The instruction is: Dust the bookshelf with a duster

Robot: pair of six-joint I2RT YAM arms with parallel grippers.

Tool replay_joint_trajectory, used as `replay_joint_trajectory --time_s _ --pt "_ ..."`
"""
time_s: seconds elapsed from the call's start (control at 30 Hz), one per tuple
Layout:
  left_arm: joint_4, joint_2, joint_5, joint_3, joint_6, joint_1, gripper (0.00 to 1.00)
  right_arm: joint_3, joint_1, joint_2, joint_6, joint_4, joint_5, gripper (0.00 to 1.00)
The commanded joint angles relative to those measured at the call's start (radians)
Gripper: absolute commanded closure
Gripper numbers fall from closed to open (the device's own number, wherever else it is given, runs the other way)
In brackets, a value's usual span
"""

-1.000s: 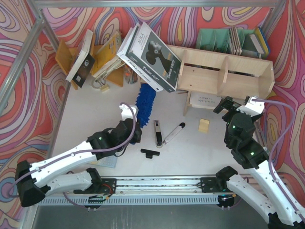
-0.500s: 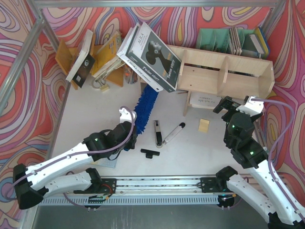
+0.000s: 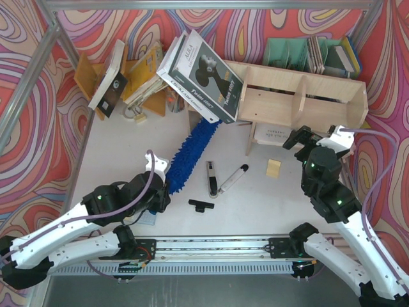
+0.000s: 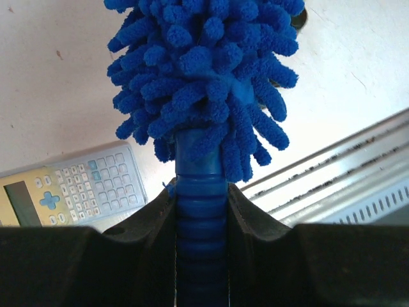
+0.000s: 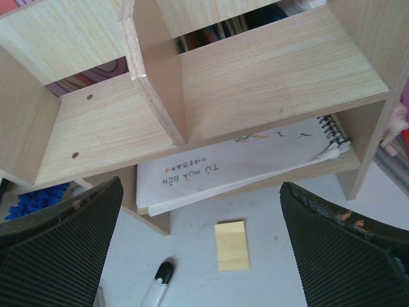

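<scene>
White worktop (image 3: 115, 153) underlies a light, floppy duster (image 3: 190, 152); left fingers (image 4: 150, 227) clamp its stiff ribbed handle (image 4: 201, 211), the sensible hold, while right fingers (image 5: 57, 246) gape empty near the bookshelf (image 3: 281, 102).

Bright blue all over the duster (image 3: 189, 153), fluffy strands and ribbed handle alike, and it's vivid against the white worktop (image 3: 115, 147)! The bookshelf (image 3: 319, 102) is pale, unpainted wood with a fine grain, the sticky note (image 3: 273, 168) plain yellow, the file holders (image 3: 284, 51) green, and the big book (image 3: 204, 77) has a black-and-white cover. Swirls of red, orange, pink and purple run across the walls (image 3: 255, 25), and the calculator (image 4: 70, 192) is pale grey with a yellow end.
</scene>
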Motion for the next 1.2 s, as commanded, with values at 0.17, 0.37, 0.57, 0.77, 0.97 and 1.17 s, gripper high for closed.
replay_joint_trajectory --time_s 0.17,0.37,0.57,0.77,0.97,1.17 --pt "-0.103 -0.045 0.162 0.137 0.120 -0.049 1.00 0.095 -0.004 0.064 0.125 -0.069 -0.069 0.01" --pt "-0.212 -0.033 0.142 0.223 0.109 -0.048 1.00 0.142 -0.004 0.091 0.154 -0.087 -0.086 0.01" --pt "-0.258 -0.051 0.126 0.247 0.064 -0.051 1.00 0.153 -0.003 0.101 0.177 -0.098 -0.089 0.01" --pt "-0.295 -0.112 0.167 0.304 0.065 -0.052 1.00 0.173 -0.004 0.126 0.172 -0.095 -0.085 0.01" --pt "-0.360 -0.132 0.257 0.358 0.101 -0.052 1.00 0.192 -0.003 0.157 0.168 -0.087 -0.082 0.01" --pt "-0.400 -0.132 0.314 0.381 0.142 -0.052 1.00 0.196 -0.004 0.167 0.173 -0.079 -0.082 0.01"
